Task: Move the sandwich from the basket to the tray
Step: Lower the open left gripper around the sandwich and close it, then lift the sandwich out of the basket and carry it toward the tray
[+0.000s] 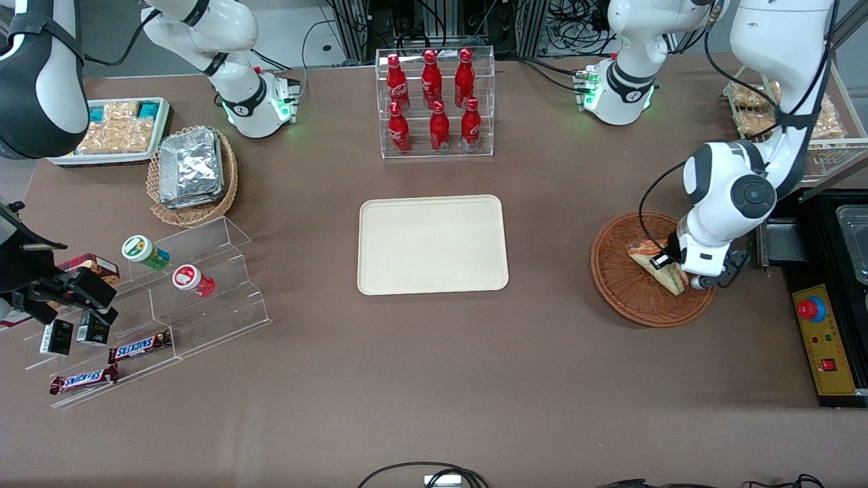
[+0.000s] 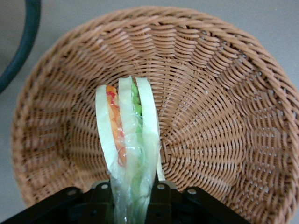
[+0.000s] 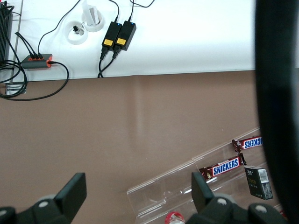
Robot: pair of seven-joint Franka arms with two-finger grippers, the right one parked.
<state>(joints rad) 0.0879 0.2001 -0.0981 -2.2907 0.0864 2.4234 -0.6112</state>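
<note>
The gripper is clenched on the sandwich, which stands upright inside the basket, well apart from the tray.

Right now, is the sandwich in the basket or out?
In. The sandwich stands on edge inside the basket, the hand shut on its end; the tray is bare.

Showing rough woven wicker on basket, glossy clear film w/ soft bread on sandwich; matt smooth plastic-looking tray; black matt gripper gripping sandwich.
</note>
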